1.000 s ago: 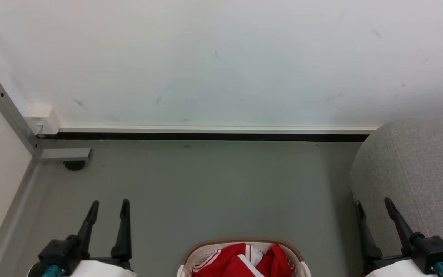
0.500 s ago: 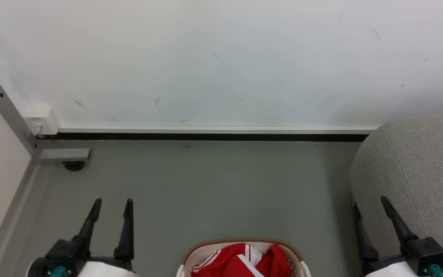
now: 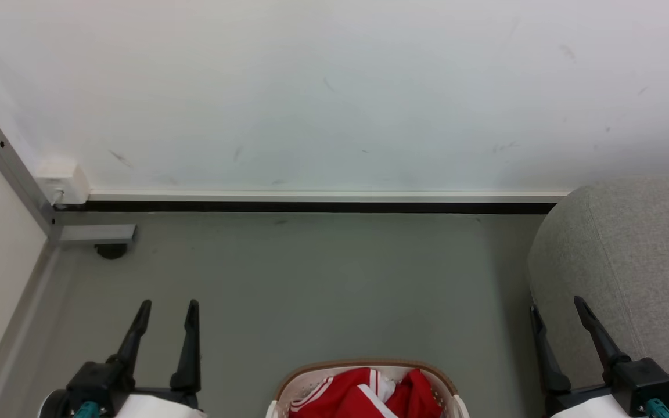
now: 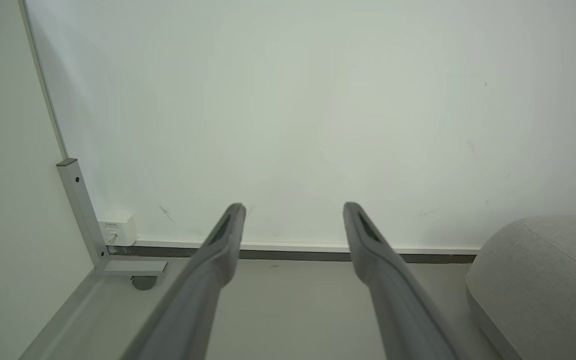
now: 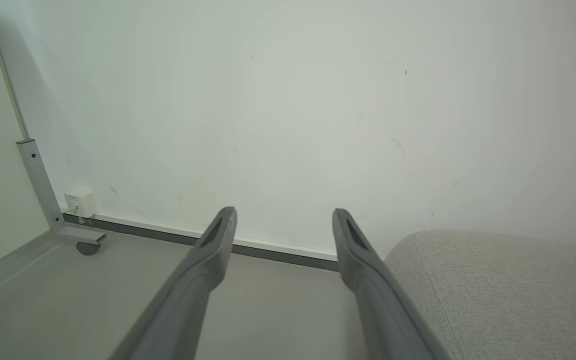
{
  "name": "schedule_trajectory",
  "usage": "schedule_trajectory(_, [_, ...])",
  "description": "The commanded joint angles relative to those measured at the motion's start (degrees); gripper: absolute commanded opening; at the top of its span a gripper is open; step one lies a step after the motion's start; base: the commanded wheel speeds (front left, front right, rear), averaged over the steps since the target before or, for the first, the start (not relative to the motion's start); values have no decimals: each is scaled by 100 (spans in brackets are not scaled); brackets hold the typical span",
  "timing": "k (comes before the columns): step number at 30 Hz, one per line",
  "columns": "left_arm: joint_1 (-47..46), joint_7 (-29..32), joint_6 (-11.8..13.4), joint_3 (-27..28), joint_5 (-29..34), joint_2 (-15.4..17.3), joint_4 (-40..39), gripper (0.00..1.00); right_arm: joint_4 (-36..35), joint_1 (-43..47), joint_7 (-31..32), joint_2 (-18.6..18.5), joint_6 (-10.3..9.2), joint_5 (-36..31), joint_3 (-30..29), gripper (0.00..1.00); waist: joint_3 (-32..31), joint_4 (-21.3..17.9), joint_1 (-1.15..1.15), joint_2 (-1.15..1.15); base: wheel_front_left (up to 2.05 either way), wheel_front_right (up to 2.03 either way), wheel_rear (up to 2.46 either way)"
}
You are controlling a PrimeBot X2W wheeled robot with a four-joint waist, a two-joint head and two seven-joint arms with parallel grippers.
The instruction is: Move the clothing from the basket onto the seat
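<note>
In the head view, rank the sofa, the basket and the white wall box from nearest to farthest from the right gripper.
1. Sofa: close beside the right gripper, on its right.
2. Basket: bottom middle, to the gripper's left.
3. Wall box: far left, up in the corner.

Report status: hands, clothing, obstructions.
Open, empty: left hand, right hand. Red clothing in basket, untouched. Grey seat at right; no obstruction seen.
</note>
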Motion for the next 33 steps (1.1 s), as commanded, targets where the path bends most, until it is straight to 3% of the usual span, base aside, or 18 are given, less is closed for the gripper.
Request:
schedule_trajectory(1, [-36, -4, -18, 24, -17, 15, 17, 100, 11, -49, 0, -34, 4, 16, 5, 100, -3, -11, 0, 0, 0, 0, 0])
schedule_trajectory(12, [-3, -4, -25, 61, -68, 12, 142, 100, 17, -48, 0, -34, 4, 138, -4, 100, 68, -250, 0, 0, 0, 0, 0])
schedule_trajectory(16, [-31, -4, -15, 79, -97, 13, 134, 100, 4, -88, 1, -34, 4, 473, -15, 100, 134, -382, 0, 0, 0, 0, 0])
schedule_trajectory(25, [-209, -4, -56, 92, -9, 43, 219, 100, -120, -256, 1, -31, 4, 879, -21, 100, 523, -836, 0, 0, 0, 0, 0])
schedule_trajectory(33, [-452, -4, -76, -156, 185, 275, 458, 100, -287, -415, 1, -30, 4, 1005, 19, 100, 1092, -1269, 0, 0, 0, 0, 0])
